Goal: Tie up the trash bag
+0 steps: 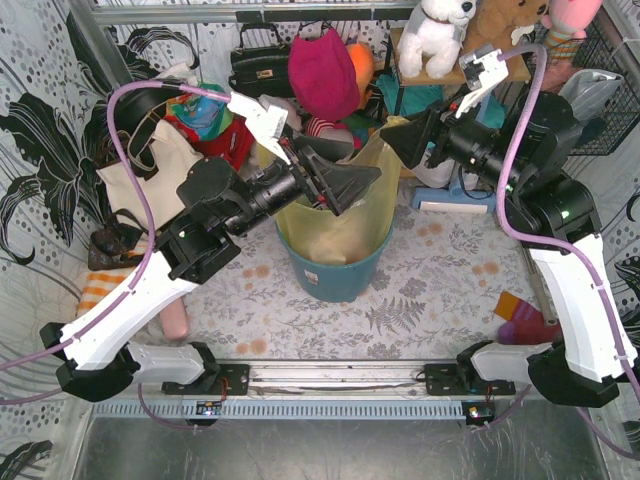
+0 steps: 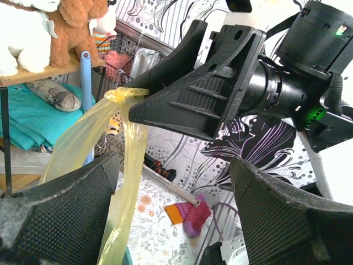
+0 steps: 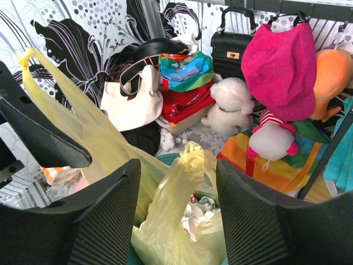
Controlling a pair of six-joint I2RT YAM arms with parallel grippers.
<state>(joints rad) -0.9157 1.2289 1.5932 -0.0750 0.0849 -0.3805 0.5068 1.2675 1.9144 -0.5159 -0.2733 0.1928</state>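
Closing on a stretched strip of thin crinkly translucent yellow-green trash bag (image 1: pixel 352 215) at frame centre: right gripper (image 2: pixel 138 107); left gripper (image 1: pixel 345 185) hovering spread above the round teal-blue plastic bin (image 1: pixel 335 275).

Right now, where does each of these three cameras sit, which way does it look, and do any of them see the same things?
Top external: above and behind both arms, looking down on the translucent yellow-green plastic trash bag in the round teal-blue plastic bin; both arms show.
Left wrist: on the left arm, looking past its own jaws at the right gripper closing on a bag corner.
Right wrist: on the right arm, looking over its own jaws into the bag.
Shared: all three see the bag.
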